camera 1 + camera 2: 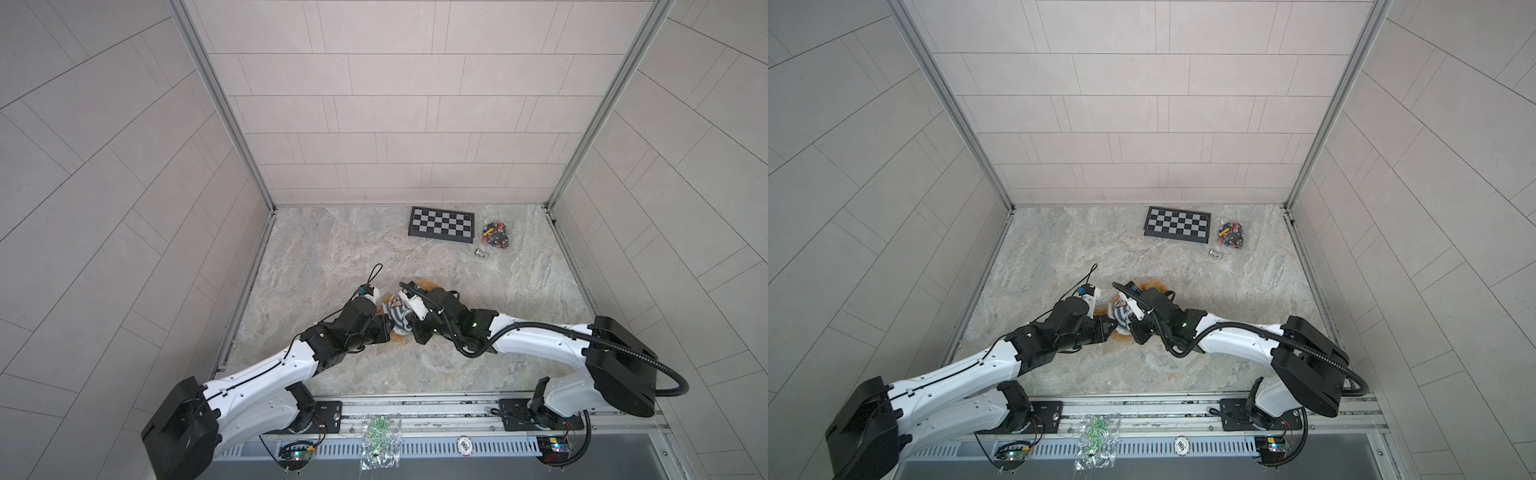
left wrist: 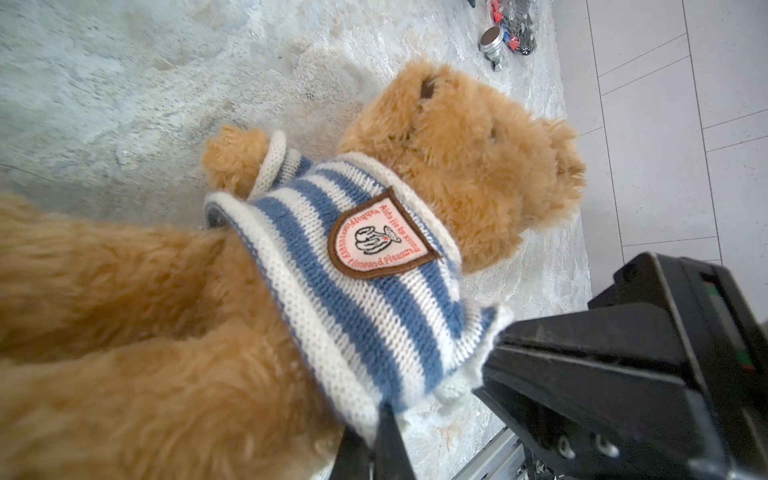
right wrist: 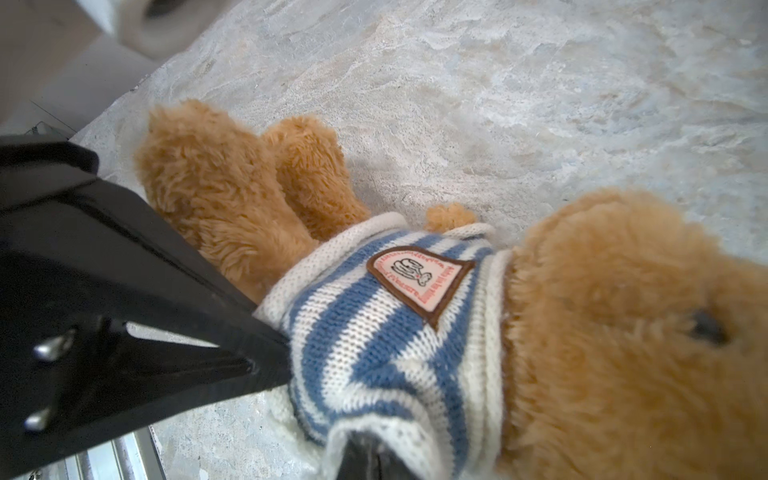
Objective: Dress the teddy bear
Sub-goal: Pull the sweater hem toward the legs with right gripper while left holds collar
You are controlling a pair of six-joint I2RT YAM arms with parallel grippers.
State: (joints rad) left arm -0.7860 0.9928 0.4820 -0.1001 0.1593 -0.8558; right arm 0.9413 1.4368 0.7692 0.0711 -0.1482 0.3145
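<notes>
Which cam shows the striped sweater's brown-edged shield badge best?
Left wrist: the brown-edged pink shield badge is large, sharp, unobstructed, lettering partly readable. Right wrist shows it whole but smaller and softer. In both top views it is a tiny speck.

Pale tiled walls (image 1: pixel 415 104) enclose a marbled grey floor (image 1: pixel 332 249), seemingly stone, evenly lit.

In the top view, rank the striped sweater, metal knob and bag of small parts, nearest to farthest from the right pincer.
1. The striped sweater: in the right pincer, centre.
2. The metal knob: back right.
3. The bag of small parts: beyond the knob.
</notes>
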